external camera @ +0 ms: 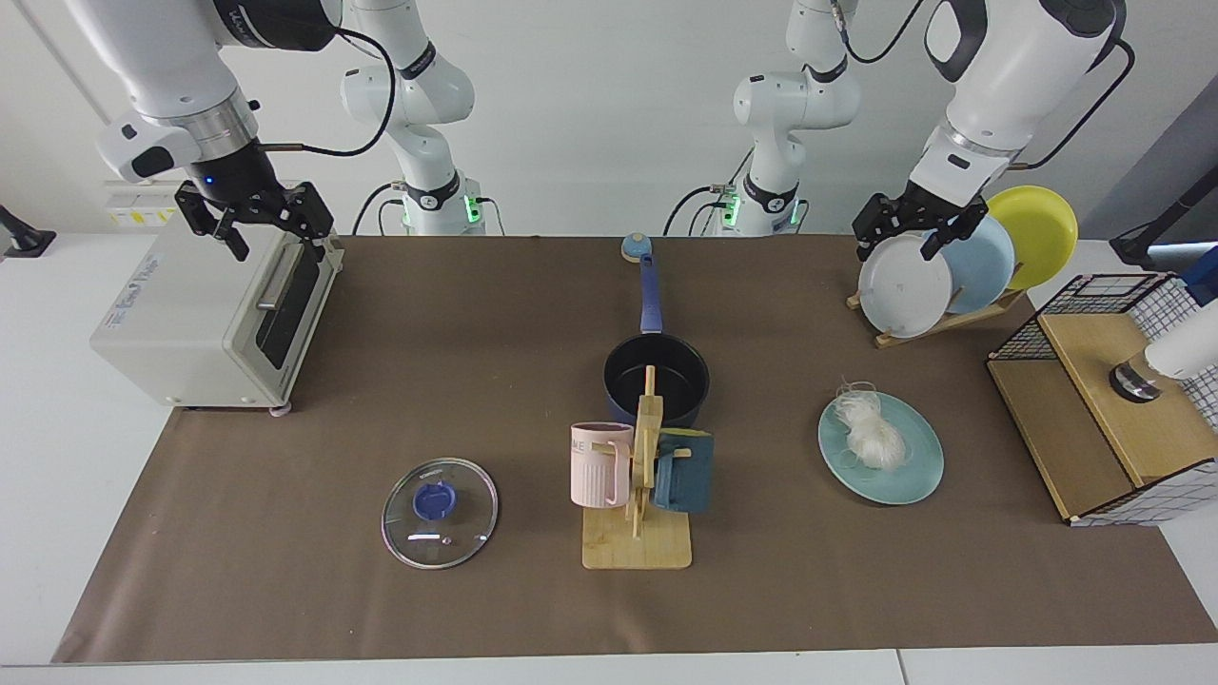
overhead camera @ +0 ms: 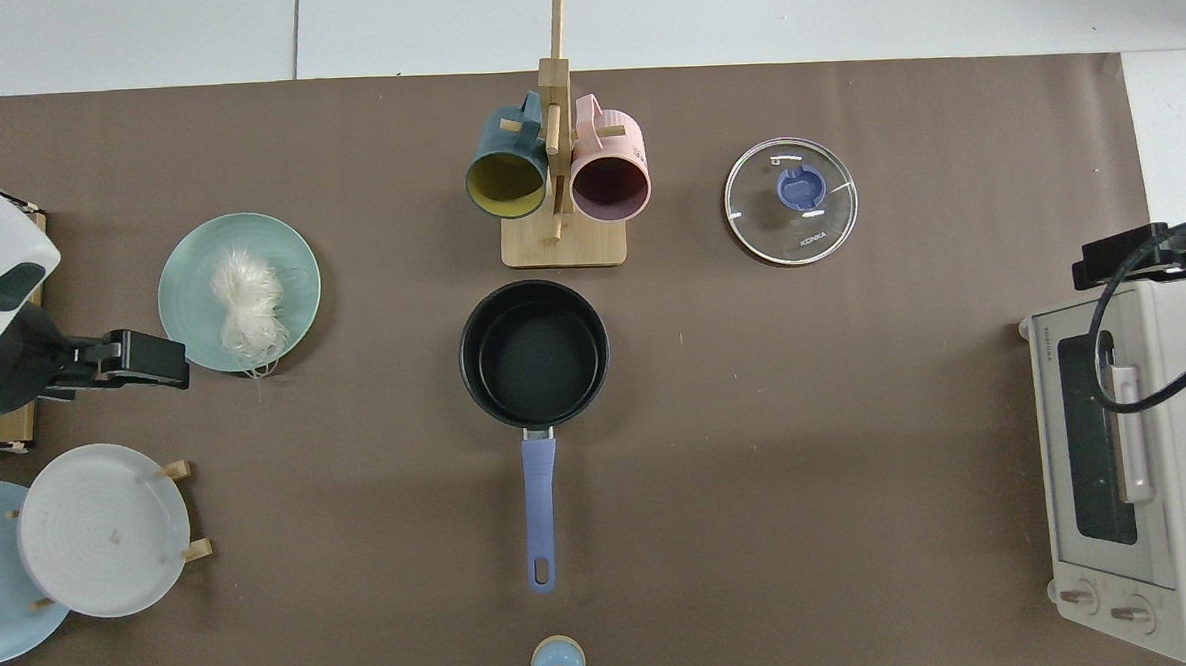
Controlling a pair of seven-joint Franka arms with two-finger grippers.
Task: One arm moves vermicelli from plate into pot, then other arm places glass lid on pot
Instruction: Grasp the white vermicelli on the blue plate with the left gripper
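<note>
Pot (external camera: 657, 379) sits mid tabletop (external camera: 457, 323), black inside bare, nothing in it; its long blue handle (overhead camera: 541, 515) points toward the robot bases. In the facing view a wooden mug rack (external camera: 642, 476) stands just in front and hides part of the pot's near rim; a pink mug (external camera: 599, 463) and a dark teal mug (external camera: 685, 469) hang on it, and from the top both mugs look hollow w/ nothing inside. Vermicelli (external camera: 871, 433) lies as a loose white tangle on the pale teal plate (external camera: 904, 476), off-centre toward the rim, a few strands trailing over the edge onto the tabletop in the top view (overhead camera: 254, 368). Glass lid (external camera: 440, 512) lies flat on the tabletop, blue knob up, well apart from the pot, on the other side of the rack from the plate. Left gripper (external camera: 912, 233) hangs to the side of the upright plates in the dish rack (external camera: 942, 319), fingers spread, nothing between them; in the top view it shows only side-on next to the teal plate. Right gripper (external camera: 255, 224) hovers over the toaster oven (external camera: 205, 314), fingers apart, holding nothing; top view cuts it off at the edge. A wire-sided wooden box (external camera: 1109, 400) at the table end is partly out of frame; a dark round thing on it is too unclear to name. Small blue knob-like item (external camera: 636, 247) sits beyond the handle tip.
</note>
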